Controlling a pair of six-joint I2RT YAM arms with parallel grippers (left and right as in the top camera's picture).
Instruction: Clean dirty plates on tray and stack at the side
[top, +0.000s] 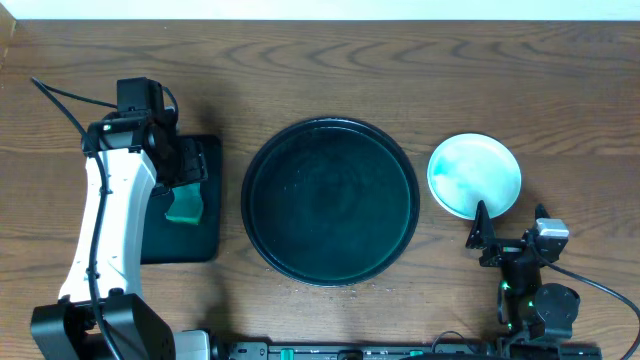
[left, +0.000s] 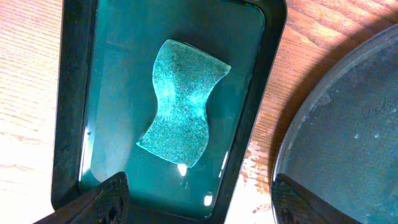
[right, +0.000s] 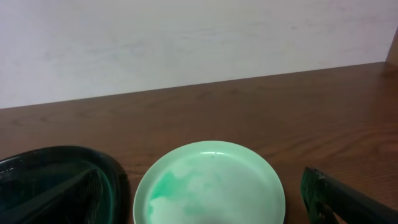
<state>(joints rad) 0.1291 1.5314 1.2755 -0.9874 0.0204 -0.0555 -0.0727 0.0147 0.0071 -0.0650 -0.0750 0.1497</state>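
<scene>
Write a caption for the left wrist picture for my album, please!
A teal sponge lies in the small rectangular tray, open left gripper hovering above.

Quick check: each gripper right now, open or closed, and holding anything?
Left gripper: jaws open, empty, above the sponge in the rectangular tray.
Right gripper: jaws open, empty, facing the smeared plate.

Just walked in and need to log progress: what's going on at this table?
Two robot arms are on a plate-cleaning job. The left gripper hangs open over a teal sponge lying in the small rectangular tray, not gripping it. The round tray in the middle has no plates on it. A pale mint plate sits on the table to its right, with a teal smear on it. The right gripper is open just short of that plate, holding nothing.
</scene>
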